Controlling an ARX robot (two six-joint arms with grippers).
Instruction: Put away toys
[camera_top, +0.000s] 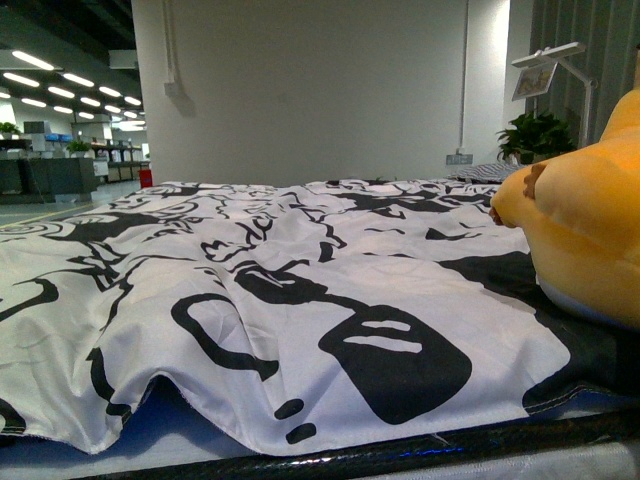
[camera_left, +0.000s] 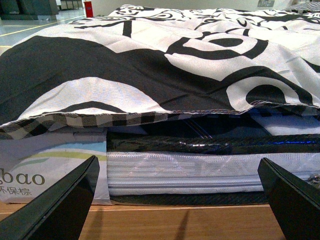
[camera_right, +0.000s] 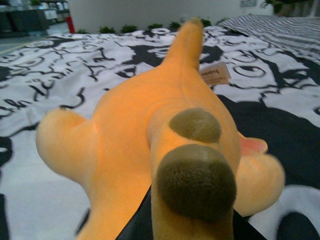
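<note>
The orange-yellow plush toy (camera_top: 590, 225) shows at the right edge of the front view, over the black-and-white bedspread (camera_top: 280, 290). In the right wrist view the plush toy (camera_right: 150, 130) fills the picture, with brown patches, stubby limbs and a tan-brown tag. My right gripper (camera_right: 182, 227) is shut on the plush toy; only dark bits of its fingers show beneath it. My left gripper (camera_left: 182, 200) is open and empty, its black fingers (camera_left: 60, 205) low in front of the bed's side, above a wooden board (camera_left: 175, 222).
The bedspread hangs over the mattress edge (camera_left: 190, 170) and a dark bed rail (camera_top: 400, 455). A grey striped cover (camera_right: 280, 27) lies at the far right. A white wall (camera_top: 320, 90), a potted plant (camera_top: 535, 135) and a lamp (camera_top: 555, 65) stand behind the bed.
</note>
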